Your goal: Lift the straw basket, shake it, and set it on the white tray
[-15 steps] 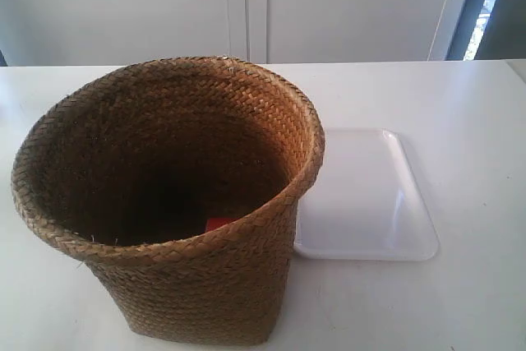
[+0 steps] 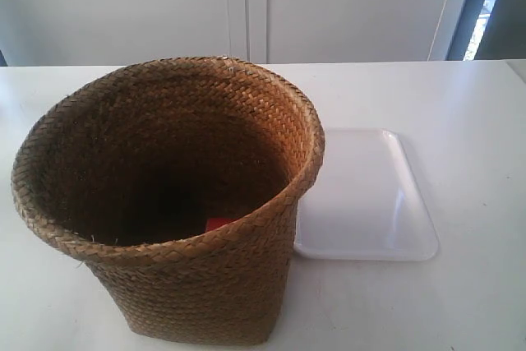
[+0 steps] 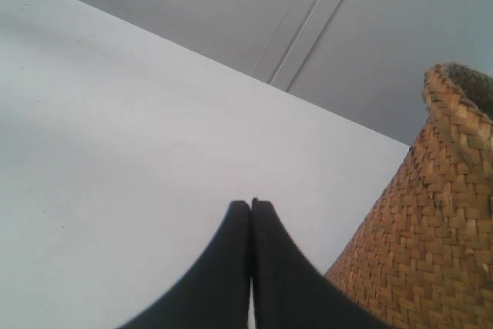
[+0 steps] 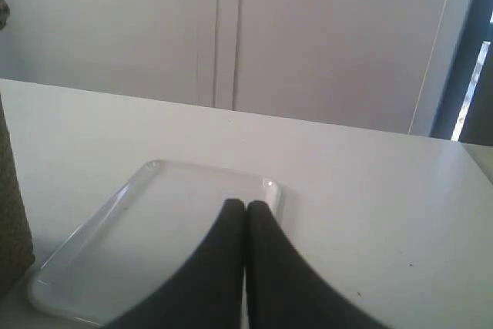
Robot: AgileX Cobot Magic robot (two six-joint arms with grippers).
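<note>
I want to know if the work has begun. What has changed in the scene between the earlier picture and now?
Nothing visibly changed. The basket stands upright on the table beside the tray, just as before, and the small red thing lies inside it as before. No arm shows in the exterior view at either moment.

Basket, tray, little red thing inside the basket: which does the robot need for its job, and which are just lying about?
For the job: straw basket; white tray.
Just lying about: small red thing inside the basket; white table underneath.
</note>
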